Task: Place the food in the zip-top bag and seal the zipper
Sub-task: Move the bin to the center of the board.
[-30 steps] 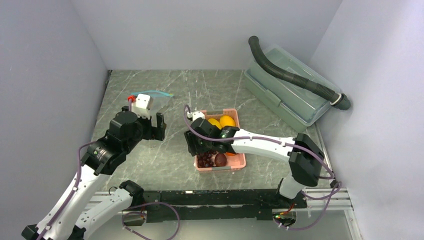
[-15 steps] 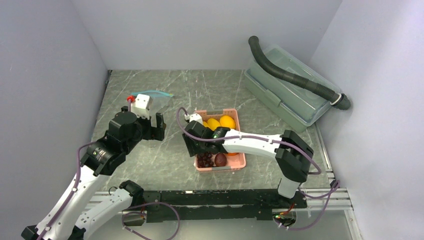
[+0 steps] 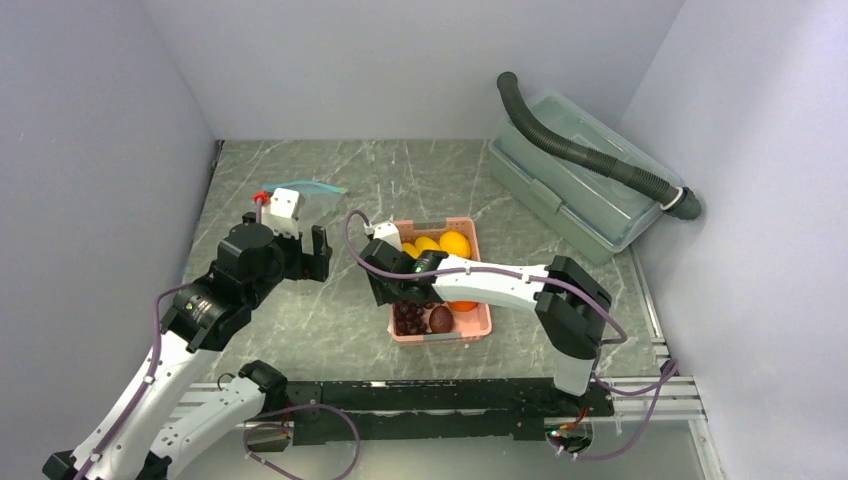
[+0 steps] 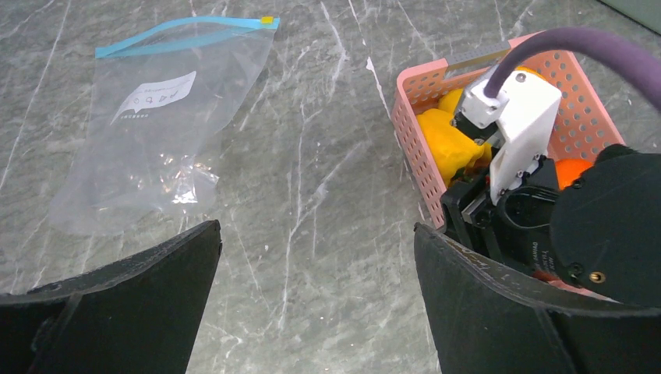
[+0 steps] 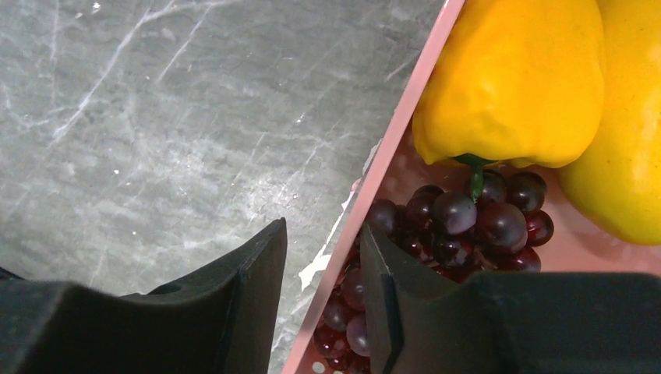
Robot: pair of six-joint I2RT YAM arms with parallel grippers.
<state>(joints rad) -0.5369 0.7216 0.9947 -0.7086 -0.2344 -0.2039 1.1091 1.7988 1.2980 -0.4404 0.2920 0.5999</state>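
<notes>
The clear zip-top bag (image 4: 148, 132) lies flat and empty on the marble table, its blue zipper (image 4: 183, 35) at the far edge. In the top view the bag (image 3: 312, 192) sits just beyond my left gripper (image 3: 290, 240). That gripper (image 4: 317, 227) hangs wide open over bare table. The food fills a pink basket (image 3: 478, 325): yellow bell pepper (image 5: 514, 78), dark grapes (image 5: 468, 218), a dark round fruit (image 3: 441, 319), yellow fruit (image 3: 455, 243). My right gripper (image 5: 323, 226) straddles the basket's left wall (image 5: 405, 117), one finger outside and one among the grapes, jaws narrow but not pressing it.
A large clear lidded storage box (image 3: 570, 180) stands at the back right with a dark ribbed hose (image 3: 590, 155) lying across it. Grey walls close in the left, back and right sides. My right arm's wrist (image 4: 600, 226) hangs over the basket's middle and left side.
My right gripper has slid left along the basket to its left wall, and its jaws have narrowed. The left arm and the bag have not moved.
</notes>
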